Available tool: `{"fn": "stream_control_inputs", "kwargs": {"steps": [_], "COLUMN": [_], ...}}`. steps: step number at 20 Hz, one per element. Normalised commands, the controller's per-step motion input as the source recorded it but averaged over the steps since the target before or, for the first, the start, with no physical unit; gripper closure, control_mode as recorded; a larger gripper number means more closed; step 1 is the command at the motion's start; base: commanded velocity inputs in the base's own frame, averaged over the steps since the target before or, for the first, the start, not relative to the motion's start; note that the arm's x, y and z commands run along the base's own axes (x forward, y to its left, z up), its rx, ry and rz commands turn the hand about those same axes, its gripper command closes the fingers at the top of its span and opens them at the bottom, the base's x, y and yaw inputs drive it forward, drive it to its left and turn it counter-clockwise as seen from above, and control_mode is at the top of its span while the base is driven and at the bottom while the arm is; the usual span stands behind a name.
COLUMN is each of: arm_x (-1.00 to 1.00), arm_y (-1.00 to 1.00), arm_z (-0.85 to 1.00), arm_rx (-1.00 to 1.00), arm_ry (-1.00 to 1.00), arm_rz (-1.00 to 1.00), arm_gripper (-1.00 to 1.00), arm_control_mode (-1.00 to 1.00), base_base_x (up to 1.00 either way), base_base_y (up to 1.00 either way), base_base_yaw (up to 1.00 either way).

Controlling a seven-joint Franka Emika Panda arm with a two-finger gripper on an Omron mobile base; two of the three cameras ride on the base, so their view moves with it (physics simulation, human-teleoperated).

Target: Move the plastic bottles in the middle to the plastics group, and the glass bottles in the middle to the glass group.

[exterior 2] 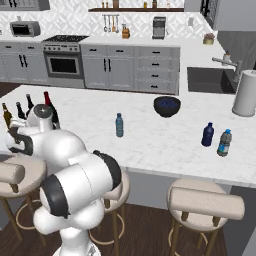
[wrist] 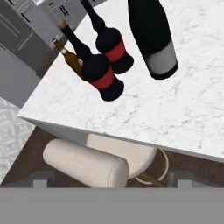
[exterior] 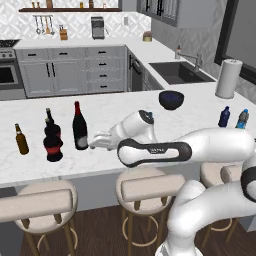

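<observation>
My gripper (exterior: 94, 142) hangs open and empty just right of the tall dark wine bottle (exterior: 79, 127), at the counter's front edge. In the hand view its wide-apart gripper tips (wrist: 111, 181) hold nothing, and the wine bottle (wrist: 153, 35) lies ahead. Left of the wine bottle stand two squat dark bottles with red bands (exterior: 53, 145) (exterior: 50, 124) and a small amber bottle (exterior: 21, 139). A slim light-blue plastic bottle (exterior 2: 119, 125) stands mid-counter. At the right end are a dark-blue bottle (exterior 2: 207, 134) and a clear bluish bottle (exterior 2: 224, 143).
A dark blue bowl (exterior: 171, 99) sits toward the back of the white marble counter (exterior: 150, 112), and a paper towel roll (exterior: 228, 78) stands near the sink. Round stools (exterior: 45, 202) line the counter's near side, one directly below the hand (wrist: 85, 162).
</observation>
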Motion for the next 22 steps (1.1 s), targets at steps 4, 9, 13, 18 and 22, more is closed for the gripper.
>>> {"fn": "stream_control_inputs", "kwargs": {"steps": [4,9,13,18,22], "arm_x": [-0.01,-0.18,-0.02,0.48,0.96], "arm_y": [-0.34,-0.80,-0.95,-0.99,-1.00], "arm_z": [0.67,-0.10,-0.02,0.07,0.14], "arm_rx": [-0.12,-0.25,-0.06,-0.08,-0.08], "arm_ry": [0.11,-0.06,-0.18,0.02,0.16], "arm_rz": [0.03,0.00,0.01,0.00,-0.04], "arm_gripper": [-1.00,-1.00,-1.00,-1.00,-1.00], "arm_control_mode": [-1.00,-1.00,-1.00,-1.00,-1.00], "base_base_x": [0.00,0.00,0.00,0.00,0.00], "base_base_y": [0.00,0.00,0.00,0.00,0.00], "base_base_yaw": [0.00,0.00,0.00,0.00,0.00]}}
